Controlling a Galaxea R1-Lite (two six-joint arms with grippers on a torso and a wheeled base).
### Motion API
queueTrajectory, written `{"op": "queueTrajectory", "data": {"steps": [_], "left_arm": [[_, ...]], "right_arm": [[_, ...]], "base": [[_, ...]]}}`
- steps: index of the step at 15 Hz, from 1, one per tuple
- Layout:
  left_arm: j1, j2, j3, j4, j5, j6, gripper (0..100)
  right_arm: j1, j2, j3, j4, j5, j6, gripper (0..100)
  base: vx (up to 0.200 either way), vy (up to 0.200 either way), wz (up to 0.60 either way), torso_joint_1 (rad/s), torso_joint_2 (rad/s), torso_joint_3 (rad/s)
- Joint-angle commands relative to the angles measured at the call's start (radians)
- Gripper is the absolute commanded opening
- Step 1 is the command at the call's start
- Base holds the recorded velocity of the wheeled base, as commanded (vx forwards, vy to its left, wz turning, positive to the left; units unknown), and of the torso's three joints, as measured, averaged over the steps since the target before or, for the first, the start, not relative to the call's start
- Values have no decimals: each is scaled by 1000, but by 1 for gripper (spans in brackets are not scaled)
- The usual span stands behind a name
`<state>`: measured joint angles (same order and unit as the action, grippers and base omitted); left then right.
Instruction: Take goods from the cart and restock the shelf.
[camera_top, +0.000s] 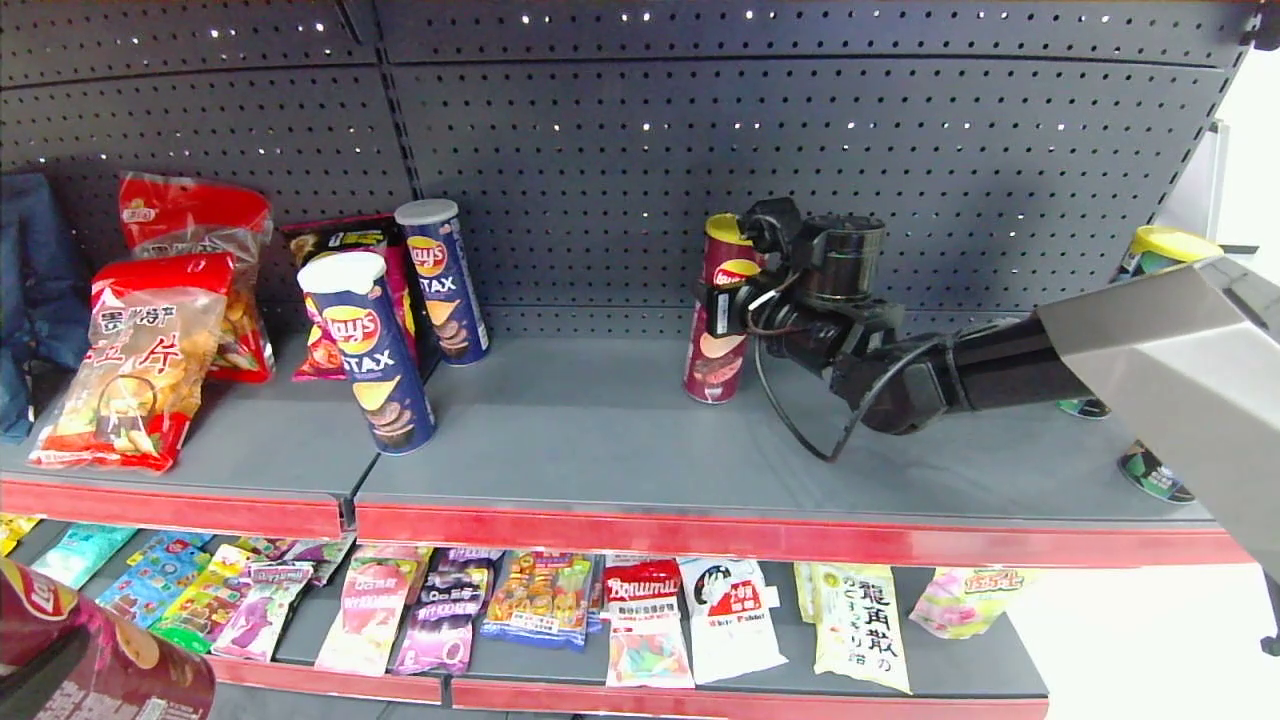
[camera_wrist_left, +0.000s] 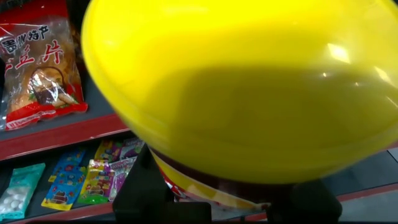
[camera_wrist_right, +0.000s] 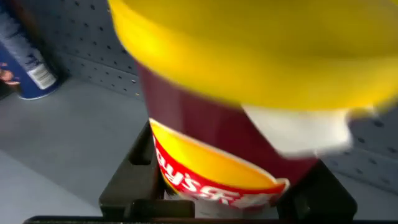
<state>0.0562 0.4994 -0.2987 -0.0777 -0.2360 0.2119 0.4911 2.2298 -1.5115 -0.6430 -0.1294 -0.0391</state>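
A maroon chip can (camera_top: 716, 345) with a yellow lid stands slightly tilted on the grey shelf (camera_top: 590, 440), near the pegboard back. My right gripper (camera_top: 722, 312) is opening around its upper part, reaching in from the right. In the right wrist view the can (camera_wrist_right: 217, 149) sits between the black fingers (camera_wrist_right: 127, 180). A second maroon can (camera_top: 120, 665) shows at the lower left corner, below the shelf's front edge. In the left wrist view its yellow lid (camera_wrist_left: 249, 87) looms large, and my left gripper (camera_wrist_left: 214, 202) is shut on the can's body.
Two blue chip cans (camera_top: 372, 350) stand at the shelf's left, beside red snack bags (camera_top: 140, 360). Green cans (camera_top: 1160, 255) stand at the far right, partly hidden by my arm. Bare shelf lies between the blue cans and the maroon can. Sachets (camera_top: 640, 620) fill the lower shelf.
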Motion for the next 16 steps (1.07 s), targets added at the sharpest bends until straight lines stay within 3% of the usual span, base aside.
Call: {"op": "queueTrajectory", "data": {"steps": [1,6,9,16], "left_arm": [[1,1,-2,-1,0,0,0],[1,-2,-2,-1,-2,-2,0],[1,-13,-2,-1,-2,-3,0],[1,-15,0,-1,0,-3,0]], "right_arm": [[27,-125,105,26,-36,-11,0],[64,-309,290,25,-104,-21,0],[130,-369,402,17,-213,-13,0],[204,-384,487,13,-260,44,0]], "base": [[0,0,0,0,0,0],[0,0,0,0,0,0],[0,0,0,0,0,0],[0,0,0,0,0,0]]}}
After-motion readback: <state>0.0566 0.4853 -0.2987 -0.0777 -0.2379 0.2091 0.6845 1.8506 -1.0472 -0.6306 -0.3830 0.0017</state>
